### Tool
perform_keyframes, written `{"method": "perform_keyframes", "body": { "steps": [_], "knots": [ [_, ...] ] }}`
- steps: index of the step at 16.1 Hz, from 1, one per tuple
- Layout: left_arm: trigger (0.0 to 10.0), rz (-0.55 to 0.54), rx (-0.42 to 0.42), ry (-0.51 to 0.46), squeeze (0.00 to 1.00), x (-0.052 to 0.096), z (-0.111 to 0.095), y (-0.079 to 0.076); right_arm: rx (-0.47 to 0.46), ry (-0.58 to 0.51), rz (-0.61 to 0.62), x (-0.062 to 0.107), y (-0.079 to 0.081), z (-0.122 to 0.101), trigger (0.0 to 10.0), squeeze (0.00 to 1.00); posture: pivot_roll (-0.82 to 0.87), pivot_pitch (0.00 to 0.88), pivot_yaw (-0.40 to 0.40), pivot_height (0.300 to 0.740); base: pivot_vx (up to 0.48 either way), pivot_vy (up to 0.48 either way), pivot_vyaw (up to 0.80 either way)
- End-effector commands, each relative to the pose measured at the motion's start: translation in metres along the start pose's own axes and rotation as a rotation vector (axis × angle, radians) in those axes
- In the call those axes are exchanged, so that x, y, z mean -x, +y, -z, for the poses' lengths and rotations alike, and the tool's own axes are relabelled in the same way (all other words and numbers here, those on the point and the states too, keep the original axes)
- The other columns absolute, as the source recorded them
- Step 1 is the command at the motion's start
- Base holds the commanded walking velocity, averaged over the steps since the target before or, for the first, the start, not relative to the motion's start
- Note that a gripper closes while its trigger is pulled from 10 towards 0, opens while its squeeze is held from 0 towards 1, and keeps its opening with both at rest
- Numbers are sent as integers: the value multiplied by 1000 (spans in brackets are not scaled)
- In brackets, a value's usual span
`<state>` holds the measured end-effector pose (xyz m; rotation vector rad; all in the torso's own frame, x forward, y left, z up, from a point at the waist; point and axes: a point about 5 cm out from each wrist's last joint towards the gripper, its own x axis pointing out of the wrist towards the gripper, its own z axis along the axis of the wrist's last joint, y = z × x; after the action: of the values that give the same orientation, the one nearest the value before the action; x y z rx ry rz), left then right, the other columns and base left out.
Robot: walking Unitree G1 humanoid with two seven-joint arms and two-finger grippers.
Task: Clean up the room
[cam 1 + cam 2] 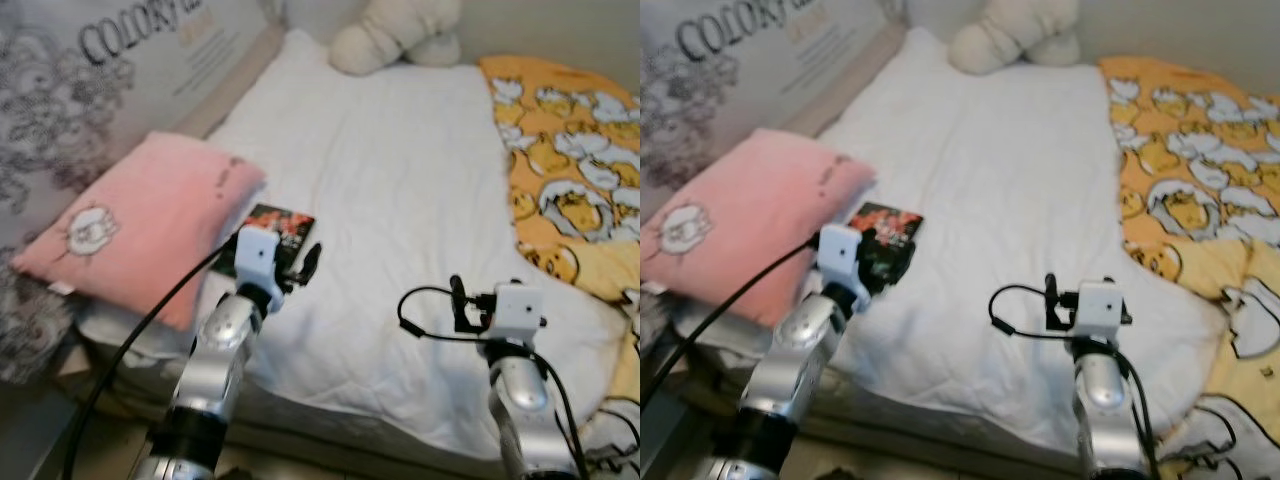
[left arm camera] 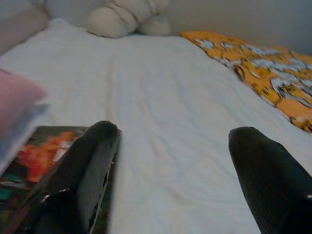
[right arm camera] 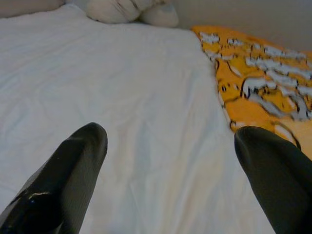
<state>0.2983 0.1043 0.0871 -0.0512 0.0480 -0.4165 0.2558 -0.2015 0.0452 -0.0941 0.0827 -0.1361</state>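
Book lies flat on the white bed, just beside the pink pillow. We hold the left end effector spread above it; the right end effector is spread too. Risk: fingers snag sheet under the thin cover.

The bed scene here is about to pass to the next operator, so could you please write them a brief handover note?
Left gripper: open, holding nothing, well above the white sheet beside the dark book.
Right gripper: open, holding nothing, over bare sheet near the bed's front edge.
Things: the book lies flat on the sheet against the pink pillow; a cream plush toy sits at the far end; an orange patterned blanket covers the robot's right side of the bed.
Done: nothing visibly picked up.
Left: the book looks like the likely next pick for the left gripper; then the pillow, toy and blanket.
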Motion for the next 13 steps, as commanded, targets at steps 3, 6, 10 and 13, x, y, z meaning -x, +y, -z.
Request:
{"method": "perform_keyframes", "body": {
  "steps": [3,6,10,13],
  "knots": [
    [10000,162,-30,-57,0,-1,-2,-31,9,32,14,3,0,9,10000,0,38,0,-16,740,0,-465,0],
    [10000,226,-79,-83,0,-3,-7,-32,0,44,12,5,-2,10,10000,0,28,0,-4,740,0,-465,0],
    [10000,163,-180,11,0,-9,6,-18,37,62,-17,8,1,12,10000,0,16,0,1,740,0,-232,-567],
    [10000,50,-92,73,1000,-8,17,-1,12,53,-5,14,0,13,10000,0,13,0,-5,740,0,0,-704]
  ]
}}
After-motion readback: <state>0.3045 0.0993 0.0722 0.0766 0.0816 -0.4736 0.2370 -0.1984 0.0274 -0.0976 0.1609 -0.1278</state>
